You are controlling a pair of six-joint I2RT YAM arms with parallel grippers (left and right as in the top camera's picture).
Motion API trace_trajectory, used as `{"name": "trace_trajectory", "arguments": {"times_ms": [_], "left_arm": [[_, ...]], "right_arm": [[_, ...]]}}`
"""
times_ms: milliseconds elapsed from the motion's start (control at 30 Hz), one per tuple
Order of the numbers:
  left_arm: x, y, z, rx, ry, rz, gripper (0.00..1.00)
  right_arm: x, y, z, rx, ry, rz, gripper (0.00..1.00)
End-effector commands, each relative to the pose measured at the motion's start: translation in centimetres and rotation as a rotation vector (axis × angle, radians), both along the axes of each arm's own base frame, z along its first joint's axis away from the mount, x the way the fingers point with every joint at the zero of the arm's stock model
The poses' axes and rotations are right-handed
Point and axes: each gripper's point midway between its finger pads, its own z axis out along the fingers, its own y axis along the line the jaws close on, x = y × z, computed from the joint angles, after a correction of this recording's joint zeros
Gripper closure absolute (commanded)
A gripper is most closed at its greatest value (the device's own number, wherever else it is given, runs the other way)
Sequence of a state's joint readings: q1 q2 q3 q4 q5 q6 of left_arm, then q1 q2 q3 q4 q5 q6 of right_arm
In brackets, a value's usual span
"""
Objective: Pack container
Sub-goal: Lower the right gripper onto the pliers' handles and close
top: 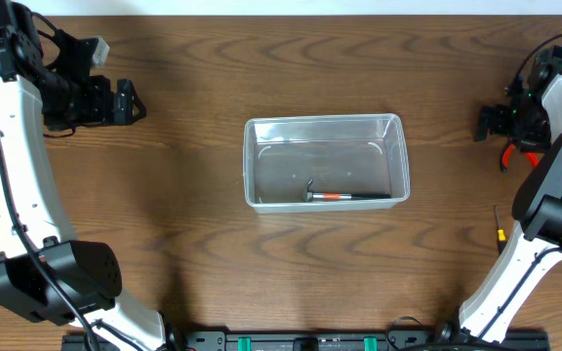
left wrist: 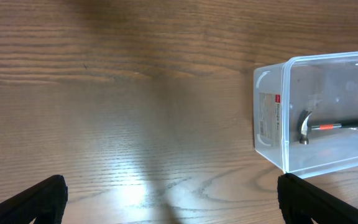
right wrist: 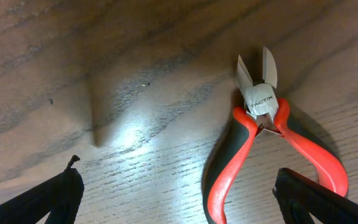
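I see container (top: 310, 161): clear tub, rounded corners, rim, open side up, centre of tabletop (top: 164, 214); long axis runs left edge to right edge. Hammer (top: 344, 196) inside, along near wall. Left gripper (left wrist: 169, 199) spread, empty; right gripper (right wrist: 179, 193) spread over pliers (right wrist: 260, 106).

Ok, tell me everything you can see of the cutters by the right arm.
The cutters are small side cutters with short grey metal blades, a printed mark at the joint and curved red-and-black handles that look rubbery. Blades and handles stand slightly apart. They lie flat on the wooden table, blades pointing away from the wrist camera. Only the table touches them; the right gripper is open and holds nothing.
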State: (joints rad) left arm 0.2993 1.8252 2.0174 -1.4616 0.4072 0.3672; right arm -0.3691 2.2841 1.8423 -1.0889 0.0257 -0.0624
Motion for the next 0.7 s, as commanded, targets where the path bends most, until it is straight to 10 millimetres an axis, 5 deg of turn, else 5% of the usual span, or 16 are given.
{"name": "trace_trajectory", "arguments": {"times_ms": [0, 667], "left_arm": [[-0.23, 0.19, -0.07, 0.009, 0.005, -0.004, 0.02], [-0.48, 0.11, -0.14, 0.006, 0.016, -0.004, 0.02]], "right_arm": [[-0.53, 0.05, -0.81, 0.011, 0.02, -0.002, 0.01], [-0.89, -0.16, -1.72, 0.012, 0.021, -0.009, 0.01]]}}
